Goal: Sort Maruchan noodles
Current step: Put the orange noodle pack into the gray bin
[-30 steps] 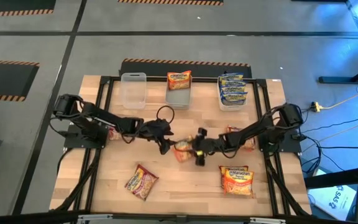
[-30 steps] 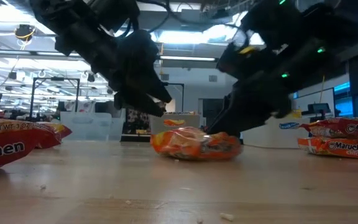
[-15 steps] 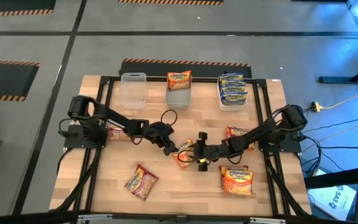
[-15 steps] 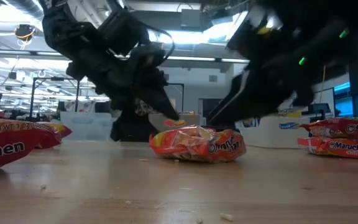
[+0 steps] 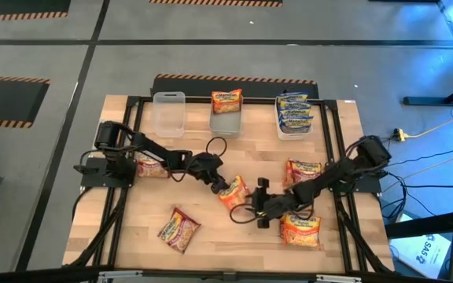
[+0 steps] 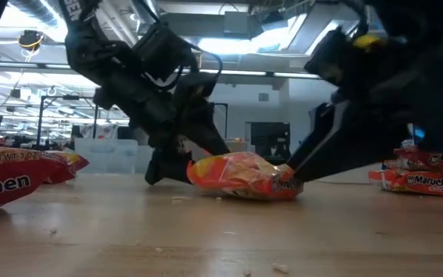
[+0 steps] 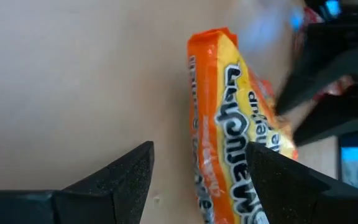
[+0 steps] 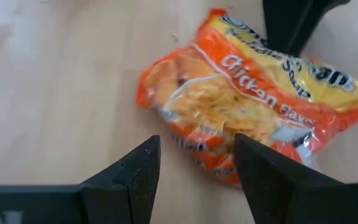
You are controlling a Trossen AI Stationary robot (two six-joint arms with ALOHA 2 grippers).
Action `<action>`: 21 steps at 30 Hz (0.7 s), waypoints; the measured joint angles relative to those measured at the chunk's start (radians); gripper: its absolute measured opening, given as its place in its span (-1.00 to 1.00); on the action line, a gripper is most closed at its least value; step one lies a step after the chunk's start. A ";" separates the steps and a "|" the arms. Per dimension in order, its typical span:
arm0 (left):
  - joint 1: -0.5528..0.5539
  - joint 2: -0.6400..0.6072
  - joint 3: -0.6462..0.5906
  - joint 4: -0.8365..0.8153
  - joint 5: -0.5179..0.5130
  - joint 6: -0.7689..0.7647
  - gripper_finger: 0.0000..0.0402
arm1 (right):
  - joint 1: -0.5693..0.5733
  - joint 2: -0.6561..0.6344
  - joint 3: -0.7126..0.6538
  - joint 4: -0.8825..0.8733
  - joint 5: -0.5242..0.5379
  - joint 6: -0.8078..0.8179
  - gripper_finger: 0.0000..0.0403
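Observation:
An orange Maruchan noodle packet lies tilted on the table's middle, between my two grippers. My left gripper is open at the packet's left side, its fingers astride the packet's edge. My right gripper is open at the packet's near right corner, slanting down, and the packet's end lies just before its fingers. Other packets lie flat: a pink-red one, an orange one, another, and one under my left arm. My left gripper has one finger against the packet's printed face; the other finger stands clear of it over bare table. The fingers slant down from the table's left. The packet is tipped up on one long edge. My right gripper meets the packet's near right end with a fingertip, slanting down from the table's right. The packet's edge reaches in between the open fingers. That end stays on the table.
Three clear tubs stand along the far edge: an empty one, one with an orange packet, one with blue-and-yellow packets. Cables loop over the table's middle. Bare wood lies near the front edge.
My left gripper has come down beside the orange packet and rolled about its own line. My right gripper has swung toward the table's near edge, round the packet's right end. The packet, flat before, now stands tipped up on one side and has turned a little.

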State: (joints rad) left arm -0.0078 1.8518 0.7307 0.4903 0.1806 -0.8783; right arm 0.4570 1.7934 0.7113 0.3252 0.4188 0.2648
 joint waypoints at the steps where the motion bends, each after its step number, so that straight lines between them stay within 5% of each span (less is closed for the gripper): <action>1: -0.004 0.009 0.007 0.006 0.009 -0.001 0.25 | -0.004 0.015 0.000 0.013 0.014 0.000 -0.02; 16: -0.016 0.016 0.060 0.054 0.161 -0.022 0.25 | -0.012 0.052 0.005 0.050 0.019 -0.003 -0.02; 21: -0.042 0.042 0.061 0.061 0.125 -0.036 0.25 | -0.012 0.054 0.004 0.080 0.016 -0.007 -0.02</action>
State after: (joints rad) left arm -0.0498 1.8943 0.7914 0.5510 0.3057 -0.9147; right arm 0.4446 1.8473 0.7151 0.4049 0.4344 0.2581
